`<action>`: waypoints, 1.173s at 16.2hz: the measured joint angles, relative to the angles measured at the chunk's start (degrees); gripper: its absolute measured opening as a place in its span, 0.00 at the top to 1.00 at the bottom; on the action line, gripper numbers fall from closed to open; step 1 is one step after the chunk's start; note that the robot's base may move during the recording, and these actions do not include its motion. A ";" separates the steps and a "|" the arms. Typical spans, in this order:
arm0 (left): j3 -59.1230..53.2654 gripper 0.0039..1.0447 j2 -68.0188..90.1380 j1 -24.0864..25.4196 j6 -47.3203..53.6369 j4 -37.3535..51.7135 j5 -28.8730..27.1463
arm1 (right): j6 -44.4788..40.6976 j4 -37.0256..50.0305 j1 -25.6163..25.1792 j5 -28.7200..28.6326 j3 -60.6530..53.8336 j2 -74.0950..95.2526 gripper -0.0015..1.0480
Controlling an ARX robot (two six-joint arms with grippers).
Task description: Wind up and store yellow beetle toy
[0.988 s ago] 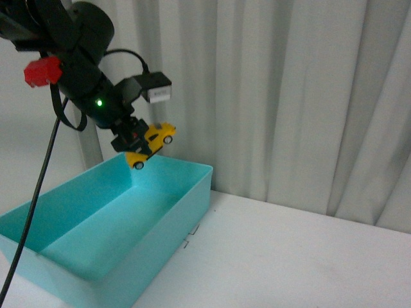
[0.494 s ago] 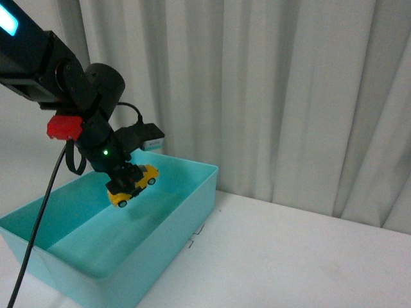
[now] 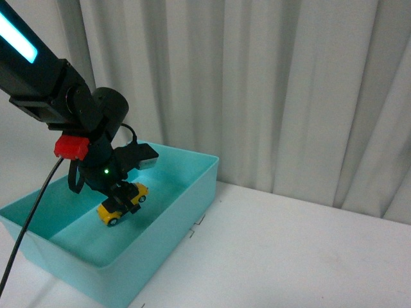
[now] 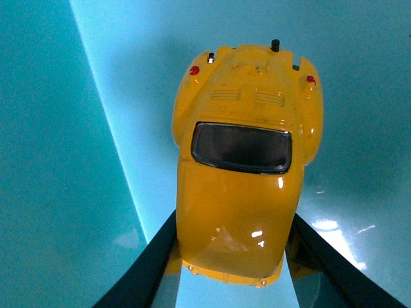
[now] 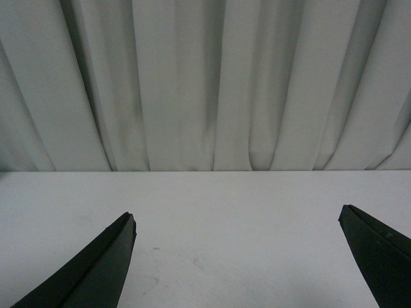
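One yellow beetle toy point(image 3: 121, 205) is pinched by its sides in the left pincer point(image 3: 126, 200), left of centre in the front view. It hangs tilted inside the single teal bin point(image 3: 192, 186), below the rim and apart from every wall. I cannot tell whether its wheels touch the floor. The right pincer point(image 5: 236, 215) is spread wide above the white table point(image 5: 192, 192), which runs open to the curtain point(image 5: 205, 83).

No legible text, labels or numbers.
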 joint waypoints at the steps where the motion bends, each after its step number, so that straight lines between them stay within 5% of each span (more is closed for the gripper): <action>1: 0.00 0.45 0.15 -0.17 -0.85 -1.68 0.85 | 0.00 0.02 0.00 0.00 0.00 0.00 0.06; 5: 1.95 0.05 -0.70 -0.37 -4.50 -2.03 6.47 | 0.00 0.02 0.00 0.00 0.00 0.00 0.06; 10: -2.71 0.07 -14.88 2.36 -6.25 7.43 17.66 | 0.00 0.04 0.00 0.00 0.00 0.00 0.06; 12: -22.27 0.28 -25.59 2.38 -20.83 42.49 22.93 | 0.00 0.00 0.00 0.00 0.00 0.00 0.06; 14: -38.34 0.48 -37.81 -0.04 -31.54 60.81 22.05 | 0.00 0.07 0.00 -0.02 0.00 0.00 0.06; 18: -55.98 0.95 -48.96 -4.79 -36.33 68.04 17.42 | 0.00 0.04 0.00 -0.02 0.00 0.00 0.06; 19: -58.31 0.98 -51.32 -5.42 -36.92 68.08 16.48 | 0.00 0.02 0.00 -0.02 0.00 0.00 0.06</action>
